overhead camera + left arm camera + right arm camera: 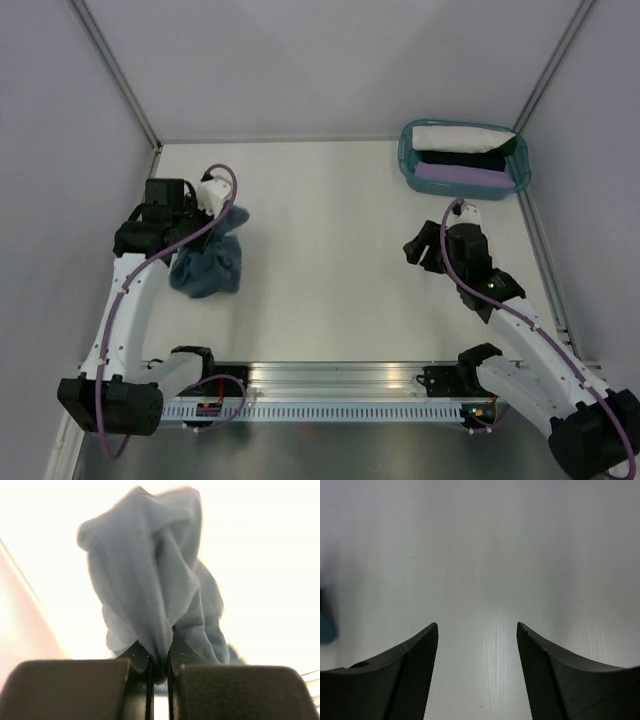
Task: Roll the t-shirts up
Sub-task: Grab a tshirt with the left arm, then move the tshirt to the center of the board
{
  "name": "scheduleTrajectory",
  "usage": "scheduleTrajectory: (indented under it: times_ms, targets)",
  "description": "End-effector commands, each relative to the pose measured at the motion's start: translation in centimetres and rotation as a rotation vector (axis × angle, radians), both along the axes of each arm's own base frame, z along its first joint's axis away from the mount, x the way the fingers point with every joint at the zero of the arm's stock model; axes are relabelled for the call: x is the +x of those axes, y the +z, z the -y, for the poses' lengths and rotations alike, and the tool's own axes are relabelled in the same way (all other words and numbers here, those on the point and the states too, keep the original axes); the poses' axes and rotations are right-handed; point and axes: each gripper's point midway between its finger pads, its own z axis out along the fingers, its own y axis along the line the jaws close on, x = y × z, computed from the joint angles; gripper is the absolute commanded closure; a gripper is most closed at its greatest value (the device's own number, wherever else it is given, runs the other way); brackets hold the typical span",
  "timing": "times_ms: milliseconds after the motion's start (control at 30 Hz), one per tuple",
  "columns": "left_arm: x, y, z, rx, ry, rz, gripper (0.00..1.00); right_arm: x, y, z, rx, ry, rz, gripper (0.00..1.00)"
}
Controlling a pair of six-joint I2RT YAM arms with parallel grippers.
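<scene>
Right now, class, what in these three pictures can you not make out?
Top view: the fingertips of the left gripper are hidden under its wrist and the blue shirt.
Left wrist view: the shirt is bunched, hiding sleeves and collar; glare washes out the table.
Top view: the bundles in the basket are too small to tell rolled from folded.
Right wrist view: a teal patch at the left edge is blurred and cut off.

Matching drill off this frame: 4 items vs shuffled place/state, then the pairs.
Items
1. blue t-shirt
2. left gripper
3. right gripper
4. teal basket

Place/state
A. fingers open over bare table
B. far right corner, holding white, black and lilac bundles
C. crumpled, left side of the table
D. fingers shut on blue fabric

Pairs: 1-C, 2-D, 3-A, 4-B
</scene>
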Motion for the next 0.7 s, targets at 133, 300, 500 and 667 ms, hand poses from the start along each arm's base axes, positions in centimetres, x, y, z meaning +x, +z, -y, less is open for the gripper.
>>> scheduleTrajectory:
  times_ms: [133,300,500,667]
  targets:
    - [-0.3,11.8,9.4,-0.276,-0.194,0.135,0.98,0.3,12.2,-16.4,0.069,0.522,0.368,0.24]
    - [0.5,13.5,10.7,-0.325,-0.221,0.148,0.98,-2.3,15.3,-23.0,0.082,0.691,0.532,0.02]
    - [0.3,12.9,12.5,-0.403,-0.253,0.084,0.98,-4.8,11.7,-29.9,0.084,0.822,0.502,0.02]
    - [0.1,12.2,13.3,-0.436,-0.283,0.044,0.98,-5.1,8.5,-33.5,0.150,0.832,0.439,0.02]
